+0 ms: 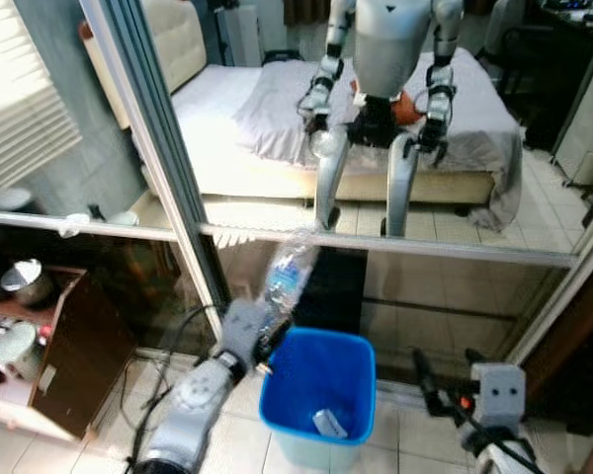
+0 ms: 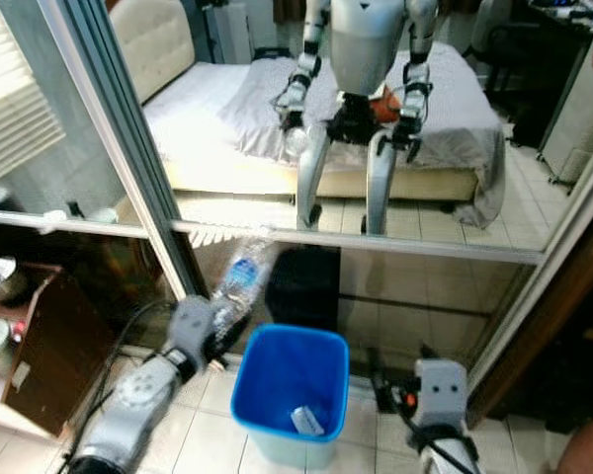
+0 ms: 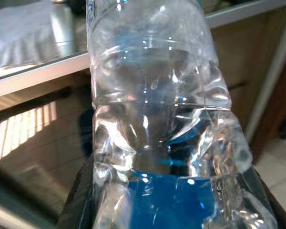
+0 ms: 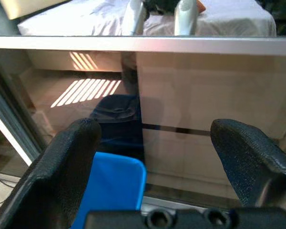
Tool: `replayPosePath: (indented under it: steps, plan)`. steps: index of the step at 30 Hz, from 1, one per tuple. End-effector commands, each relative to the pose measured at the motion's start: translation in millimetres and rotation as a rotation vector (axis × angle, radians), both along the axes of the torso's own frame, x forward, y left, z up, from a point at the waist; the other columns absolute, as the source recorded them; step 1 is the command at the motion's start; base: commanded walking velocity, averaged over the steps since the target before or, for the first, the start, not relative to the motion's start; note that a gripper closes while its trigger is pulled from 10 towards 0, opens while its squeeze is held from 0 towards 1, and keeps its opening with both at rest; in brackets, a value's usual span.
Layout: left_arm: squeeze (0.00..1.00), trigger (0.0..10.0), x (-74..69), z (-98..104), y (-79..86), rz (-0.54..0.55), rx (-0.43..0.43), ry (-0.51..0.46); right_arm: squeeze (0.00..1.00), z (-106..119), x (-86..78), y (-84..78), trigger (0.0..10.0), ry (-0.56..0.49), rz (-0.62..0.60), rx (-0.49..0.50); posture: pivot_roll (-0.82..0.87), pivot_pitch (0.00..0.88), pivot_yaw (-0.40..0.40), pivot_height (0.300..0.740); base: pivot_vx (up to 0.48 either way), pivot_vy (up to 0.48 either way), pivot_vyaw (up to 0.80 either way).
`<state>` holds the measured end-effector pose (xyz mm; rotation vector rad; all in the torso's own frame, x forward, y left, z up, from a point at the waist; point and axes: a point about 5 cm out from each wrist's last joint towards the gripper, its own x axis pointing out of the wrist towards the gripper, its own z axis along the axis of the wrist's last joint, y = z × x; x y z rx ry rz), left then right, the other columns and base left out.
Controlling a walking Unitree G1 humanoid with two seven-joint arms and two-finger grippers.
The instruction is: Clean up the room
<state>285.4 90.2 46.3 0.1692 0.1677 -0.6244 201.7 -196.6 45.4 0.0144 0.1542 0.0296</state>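
Note:
My left gripper (image 1: 265,336) is shut on a clear, crumpled plastic bottle (image 1: 289,272) with a blue label. It holds the bottle tilted just above the left rim of a blue waste bin (image 1: 326,337) on the tiled floor. Up close in the left wrist view, the bottle (image 3: 152,119) sits between the black fingers (image 3: 76,207). A small white item (image 1: 328,425) lies at the bottom of the bin. My right gripper (image 4: 152,143) stands open to the right of the bin with nothing between its fingers, and it also appears low down as the right gripper (image 1: 445,373).
A mirrored sliding door with a metal frame (image 1: 168,168) stands right behind the bin, reflecting me and a bed. A wooden cabinet (image 1: 74,346) with pots is at the left. Cables (image 1: 168,370) lie on the floor beside it.

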Motion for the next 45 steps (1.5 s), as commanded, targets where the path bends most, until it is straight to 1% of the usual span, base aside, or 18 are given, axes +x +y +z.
replayPosePath:
  steps: [1, 3, 4, 5, 8, 9, 14, 18, 21, 25, 29, 31, 33, 38, 39, 40, 41, 45]
  plan:
    - [0.0, 10.0, 8.1, 3, -2.7, -0.022, 0.041, -0.032, 0.0, 4, 3.4, 8.4, 10.0, -0.016, 0.023, 0.016, -0.09, 0.0, 0.051, 0.74, 0.0, 0.0, 0.0]
    - [0.0, 10.0, 16.4, 1, -26.1, -0.102, 0.106, -0.012, 0.0, 6, 2.9, 14.5, 10.0, -0.013, 0.056, 0.026, -0.1, 0.0, 0.055, 0.74, 0.0, 0.0, 0.0]
    - [0.0, 10.0, 18.2, -1, -34.0, -0.128, 0.128, 0.004, 0.0, 6, 1.7, 17.0, 10.0, -0.012, 0.068, 0.028, -0.1, 0.0, 0.056, 0.74, 0.0, 0.0, 0.0]
    - [0.0, 10.0, 18.2, -1, -34.0, -0.128, 0.128, 0.004, 0.0, 6, 1.7, 17.0, 10.0, -0.012, 0.068, 0.028, -0.1, 0.0, 0.056, 0.74, 0.0, 0.0, 0.0]
    - [0.0, 10.0, 20.5, 0, -63.2, -0.211, 0.216, 0.002, 0.0, 3, -8.1, 24.8, 10.0, 0.015, 0.099, 0.031, -0.14, 0.0, 0.071, 0.74, 0.0, 0.0, 0.0]
    - [0.0, 10.0, 20.5, 0, -63.2, -0.211, 0.216, 0.002, 0.0, 3, -8.1, 24.8, 10.0, 0.015, 0.099, 0.031, -0.14, 0.0, 0.071, 0.74, 0.0, 0.0, 0.0]
    - [0.0, 10.0, 18.2, 10, -99.1, -0.284, 0.195, 0.004, 0.0, 3, -20.6, 26.6, 10.0, 0.025, 0.082, 0.028, -0.18, 0.0, 0.105, 0.74, 0.0, 0.0, 0.0]
    - [0.0, 10.0, 14.1, 7, -112.3, -0.275, 0.237, 0.006, 0.0, 3, -26.4, 32.2, 10.0, 0.035, 0.085, 0.031, -0.2, 0.0, 0.122, 0.74, 0.0, 0.0, 0.0]
    - [0.0, 10.0, 10.3, 11, -133.1, -0.252, 0.246, 0.027, 0.0, 2, -34.4, 44.4, 10.0, 0.052, 0.097, 0.036, -0.25, 0.007, 0.152, 0.74, 0.0, 0.0, 0.0]
    - [0.0, 10.0, 18.6, 21, -137.1, -0.155, 0.211, 0.059, 0.0, 6, -38.9, 44.9, 10.0, 0.045, 0.082, 0.037, -0.27, 0.019, 0.162, 0.74, 0.0, 0.0, 0.0]
    - [0.0, 10.0, 19.2, 20, -136.1, -0.136, 0.195, 0.078, 0.0, 7, -42.2, 45.0, 10.0, 0.051, 0.078, 0.038, -0.28, 0.028, 0.163, 0.74, 0.0, 0.0, 0.0]
    - [0.0, 10.0, 16.0, 18, -138.7, -0.153, 0.202, 0.08, 0.0, 7, -45.2, 45.8, 10.0, 0.057, 0.08, 0.04, -0.28, 0.042, 0.155, 0.74, 0.0, 0.0, 0.0]
    - [0.0, 10.0, 5.1, 11, -146.2, -0.188, 0.238, 0.079, 0.0, 7, -51.7, 46.7, 10.0, 0.072, 0.086, 0.037, -0.28, 0.062, 0.139, 0.74, 0.0, 0.0, 0.0]
    - [0.0, 10.0, -4.7, 6, -155.6, -0.174, 0.26, 0.077, 0.0, 9, -60.3, 49.9, 10.0, 0.1, 0.111, 0.033, -0.29, 0.079, 0.121, 0.74, 0.0, 0.0, 0.0]
    - [0.27, 10.0, -4.3, 10, -159.5, -0.154, 0.249, 0.056, 0.0, 9, -63.7, 52.1, 10.0, 0.108, 0.125, 0.034, -0.3, 0.089, 0.114, 0.74, 0.0, 0.0, 0.0]
    - [0.27, 10.0, -4.3, 10, -159.5, -0.154, 0.249, 0.056, 0.0, 9, -63.7, 52.1, 10.0, 0.108, 0.125, 0.034, -0.3, 0.089, 0.114, 0.74, 0.0, 0.0, 0.0]
    - [1.0, 10.0, -3.5, 13, -161.3, -0.143, 0.241, 0.051, 0.0, 10, -65.4, 52.8, 10.0, 0.111, 0.131, 0.034, -0.3, 0.094, 0.107, 0.74, 0.0, 0.0, 0.0]
    - [1.0, 10.0, -1.2, 17, -163.6, -0.122, 0.233, 0.049, 0.0, 12, -73.3, 57.6, 10.0, 0.122, 0.146, 0.035, -0.31, 0.109, 0.115, 0.74, 0.0, 0.0, 0.0]
